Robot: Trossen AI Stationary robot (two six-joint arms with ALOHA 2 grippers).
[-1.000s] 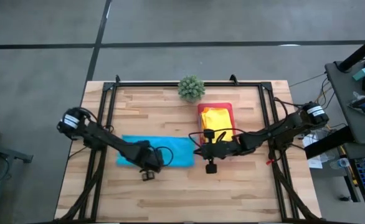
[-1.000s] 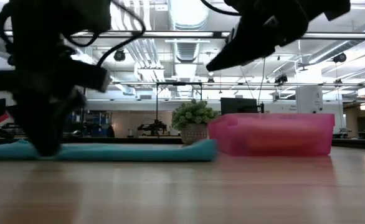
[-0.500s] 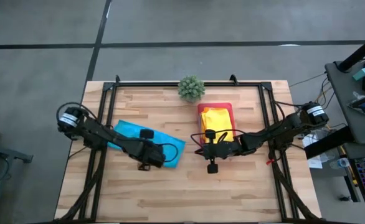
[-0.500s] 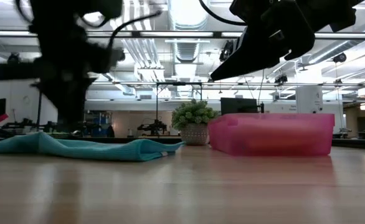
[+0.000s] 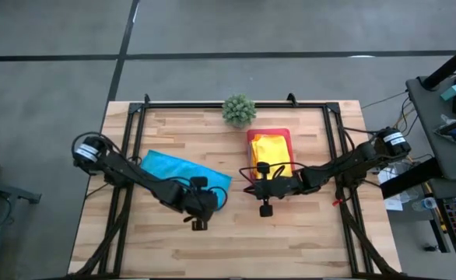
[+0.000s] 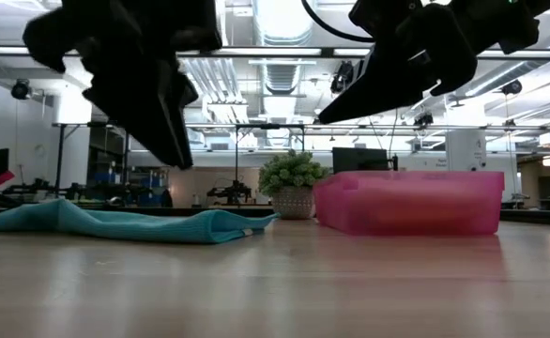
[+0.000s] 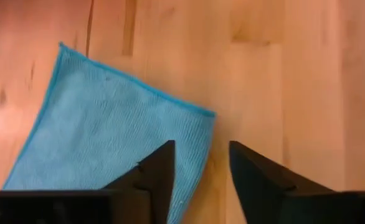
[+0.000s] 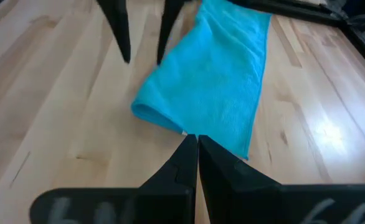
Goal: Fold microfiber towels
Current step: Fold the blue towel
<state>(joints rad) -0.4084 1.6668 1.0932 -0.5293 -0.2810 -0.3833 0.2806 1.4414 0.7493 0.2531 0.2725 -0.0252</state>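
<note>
Turquoise towel (image 5: 183,172) lay folded, long axis slanting across the table; left gripper (image 5: 199,225) hovered open, right gripper (image 5: 264,210) closed, empty.

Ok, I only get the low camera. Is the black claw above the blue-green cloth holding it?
Observer: No. The left gripper has its fingers apart with nothing between them, beside a corner of the turquoise microfiber towel.
Operator: What's inside the pink box?
Observer: From above, a folded yellow microfiber towel lies in the flat pink rectangular tray.
Operator: And the other claw?
Observer: The right gripper is shut and empty, near the turquoise towel's folded end.
</note>
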